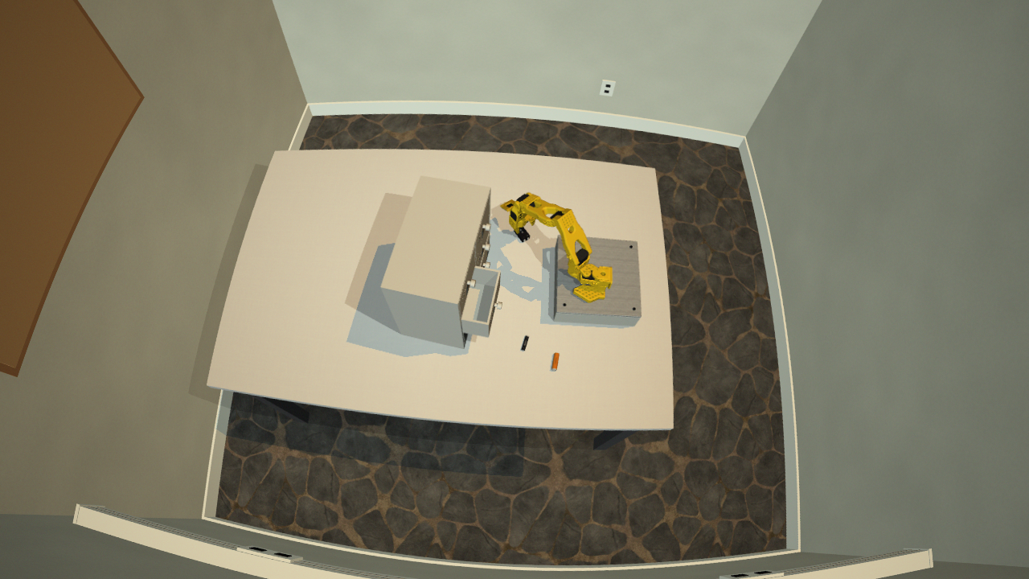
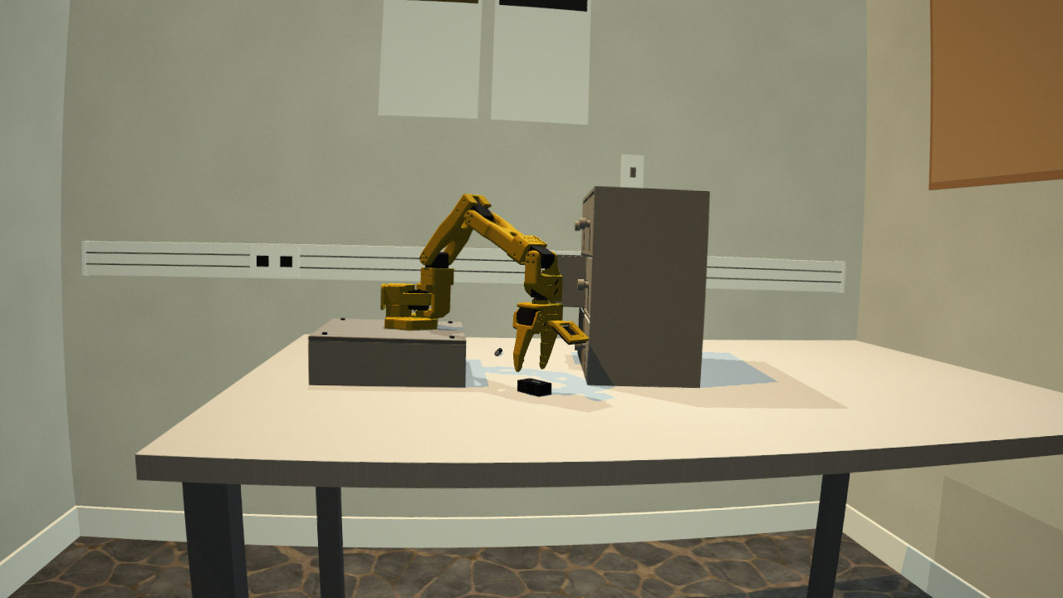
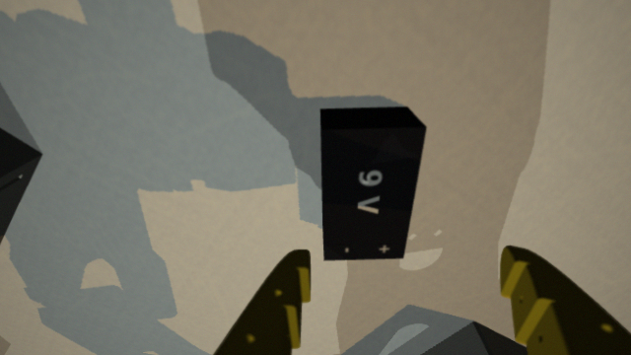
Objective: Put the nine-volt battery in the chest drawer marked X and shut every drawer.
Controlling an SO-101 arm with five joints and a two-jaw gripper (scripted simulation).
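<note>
The nine-volt battery [image 3: 370, 182] [image 2: 533, 386] is a black block marked 9V. It lies flat on the table [image 1: 323, 288] in front of the chest [image 1: 432, 244] [image 2: 646, 282]. My gripper [image 3: 404, 261] [image 2: 531, 364] [image 1: 519, 228] points down a little above the battery. Its fingers stand apart with nothing between them. In the wrist view the battery lies just beyond the fingertips, with its long side pointing away from them. One drawer [image 1: 477, 325] of the chest is pulled out and looks empty. I cannot see an X mark in any view.
A small black cylinder [image 1: 525, 342] [image 2: 498, 350] and an orange cylinder battery [image 1: 555, 360] lie on the table, beyond the arm's grey base block [image 1: 611, 281] [image 2: 386, 360]. The chest's drawer fronts and knobs stand close beside the gripper.
</note>
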